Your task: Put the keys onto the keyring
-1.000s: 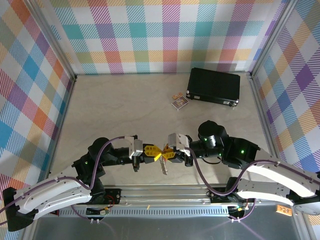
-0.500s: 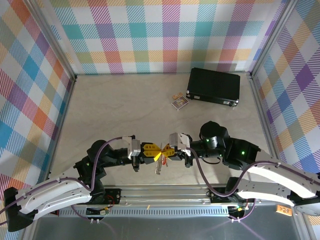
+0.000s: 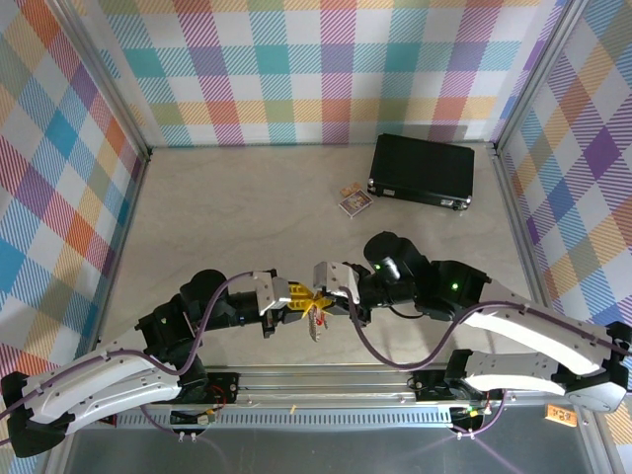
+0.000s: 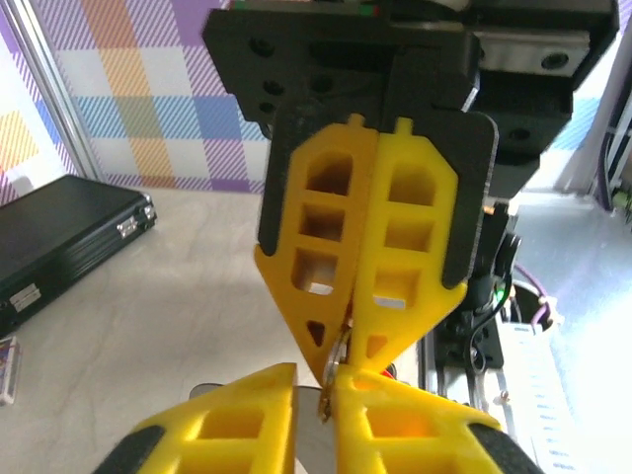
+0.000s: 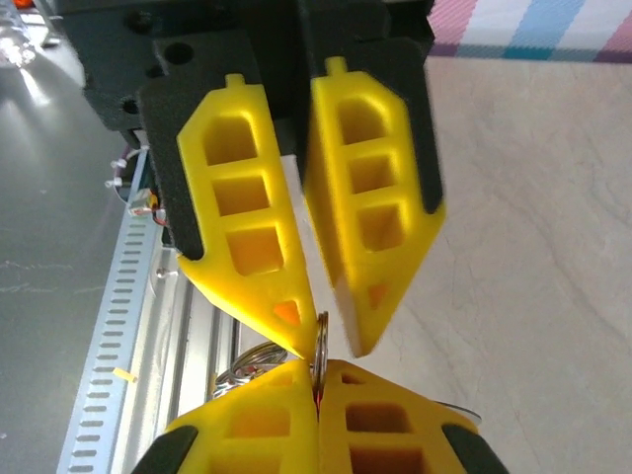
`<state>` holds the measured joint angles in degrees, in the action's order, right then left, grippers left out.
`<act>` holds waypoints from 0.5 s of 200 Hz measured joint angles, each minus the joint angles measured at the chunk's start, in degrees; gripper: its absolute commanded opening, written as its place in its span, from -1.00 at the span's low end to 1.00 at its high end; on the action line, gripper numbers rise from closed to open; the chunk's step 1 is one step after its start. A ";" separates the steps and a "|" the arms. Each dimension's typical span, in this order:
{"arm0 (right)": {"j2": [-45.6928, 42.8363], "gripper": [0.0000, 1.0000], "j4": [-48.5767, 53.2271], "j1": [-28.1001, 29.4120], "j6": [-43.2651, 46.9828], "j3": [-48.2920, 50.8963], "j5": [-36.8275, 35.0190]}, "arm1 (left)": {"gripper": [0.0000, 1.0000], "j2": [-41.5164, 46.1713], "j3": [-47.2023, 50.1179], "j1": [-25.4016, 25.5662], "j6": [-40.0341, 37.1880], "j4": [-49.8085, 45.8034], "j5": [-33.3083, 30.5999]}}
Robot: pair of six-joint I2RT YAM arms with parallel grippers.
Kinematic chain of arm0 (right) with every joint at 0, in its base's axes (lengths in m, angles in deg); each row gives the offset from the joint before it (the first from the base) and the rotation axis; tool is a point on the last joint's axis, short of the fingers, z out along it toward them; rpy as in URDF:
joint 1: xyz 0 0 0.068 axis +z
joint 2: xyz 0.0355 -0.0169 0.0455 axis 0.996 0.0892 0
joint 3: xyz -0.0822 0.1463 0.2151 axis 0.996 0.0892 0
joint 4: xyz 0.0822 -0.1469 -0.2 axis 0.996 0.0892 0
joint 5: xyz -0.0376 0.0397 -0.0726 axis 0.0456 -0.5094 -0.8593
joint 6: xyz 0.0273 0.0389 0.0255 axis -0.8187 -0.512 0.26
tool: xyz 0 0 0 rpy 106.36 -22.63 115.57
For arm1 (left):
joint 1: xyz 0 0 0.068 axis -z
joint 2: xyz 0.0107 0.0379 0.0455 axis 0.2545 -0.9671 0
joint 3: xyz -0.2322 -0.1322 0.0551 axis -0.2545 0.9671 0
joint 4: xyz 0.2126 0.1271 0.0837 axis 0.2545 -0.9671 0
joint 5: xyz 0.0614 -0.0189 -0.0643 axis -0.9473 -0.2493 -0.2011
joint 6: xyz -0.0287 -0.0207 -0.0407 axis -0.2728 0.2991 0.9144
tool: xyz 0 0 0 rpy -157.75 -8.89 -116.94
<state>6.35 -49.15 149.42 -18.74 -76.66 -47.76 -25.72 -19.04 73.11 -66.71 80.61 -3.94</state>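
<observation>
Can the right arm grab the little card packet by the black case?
Probably not yet. The right gripper is shut on the keyring, so it's busy. The way to the card packet looks free, though.

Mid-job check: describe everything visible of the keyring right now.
The keyring is a thin silvery metal loop, seen edge-on, held off the table. The right end effector is shut on its rim; the left end effector brackets it, grip unclear. A silvery strand dangles beneath.
</observation>
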 measured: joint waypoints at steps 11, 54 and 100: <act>0.59 -1.00 0.57 0.00 0.00 -0.13 -0.44 | -0.98 -0.17 0.00 0.02 0.09 -0.92 -0.26; 0.50 -0.98 1.33 0.07 -0.07 -0.15 -0.79 | -1.00 -0.35 -0.04 0.07 0.11 -1.05 -0.11; -3.85 -0.69 -5.27 0.63 -1.75 2.43 0.37 | -1.00 1.44 -0.02 0.07 3.32 4.42 1.79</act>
<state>2.50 -54.42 150.05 -20.49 -74.23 -47.39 -24.28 -19.06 73.18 -63.39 85.03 -2.15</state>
